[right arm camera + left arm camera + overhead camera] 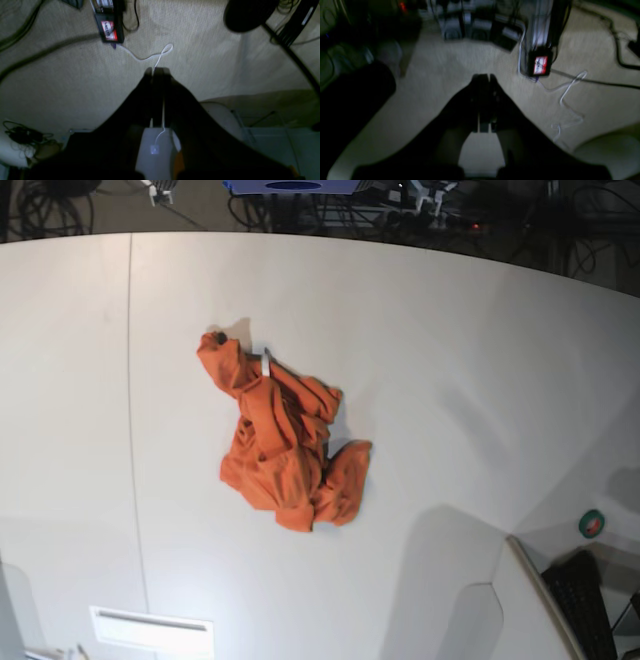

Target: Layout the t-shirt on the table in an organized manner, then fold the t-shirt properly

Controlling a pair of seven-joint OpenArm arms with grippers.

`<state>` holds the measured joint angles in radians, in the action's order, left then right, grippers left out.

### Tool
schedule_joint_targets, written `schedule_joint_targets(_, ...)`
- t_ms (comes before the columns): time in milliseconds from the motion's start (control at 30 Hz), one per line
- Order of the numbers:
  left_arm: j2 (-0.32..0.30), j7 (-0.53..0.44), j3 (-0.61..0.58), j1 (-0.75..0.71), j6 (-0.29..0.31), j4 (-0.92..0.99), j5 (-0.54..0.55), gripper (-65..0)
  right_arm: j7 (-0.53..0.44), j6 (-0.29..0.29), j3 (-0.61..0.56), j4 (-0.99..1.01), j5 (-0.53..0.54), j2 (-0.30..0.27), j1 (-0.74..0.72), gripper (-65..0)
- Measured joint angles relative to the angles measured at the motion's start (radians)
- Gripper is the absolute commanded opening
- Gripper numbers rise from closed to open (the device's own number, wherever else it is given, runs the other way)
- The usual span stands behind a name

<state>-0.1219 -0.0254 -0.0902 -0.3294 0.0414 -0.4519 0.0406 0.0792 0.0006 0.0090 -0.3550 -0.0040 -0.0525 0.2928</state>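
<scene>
The orange t-shirt (pixel 285 440) lies crumpled in a heap left of the middle of the white table (pixel 450 360), its small white neck label (pixel 266 363) showing near the top of the heap. Only the gripper tips of both arms show at the top edge of the base view. My left gripper (pixel 485 76) hangs over beige carpet, its dark fingers pressed together with nothing between them. Over the carpet too is my right gripper (pixel 157 70), shut and empty. The t-shirt does not show in the left wrist view.
A black box with a red-and-white label (pixel 541 65) (pixel 109 28) and loose cables (pixel 567 92) lie on the carpet. On the table, a thin dark seam (pixel 131 380) runs down the left side. A green tape roll (pixel 592 523) and a keyboard (pixel 582 600) sit beyond its lower right edge.
</scene>
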Motion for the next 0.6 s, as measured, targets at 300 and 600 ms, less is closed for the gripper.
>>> schedule_joint_targets(300,-0.050,0.018,0.056,-0.328,0.010,-0.521,0.000,-65.0,0.110,0.000,0.164,-0.585,0.003,-0.018,0.378,-65.0)
schedule_joint_targets(600,-0.061,0.029,0.320,-0.595,0.003,-1.068,0.002,-65.0,0.279,-0.004,0.268,-1.255,-0.001,-0.026,0.581,-65.0)
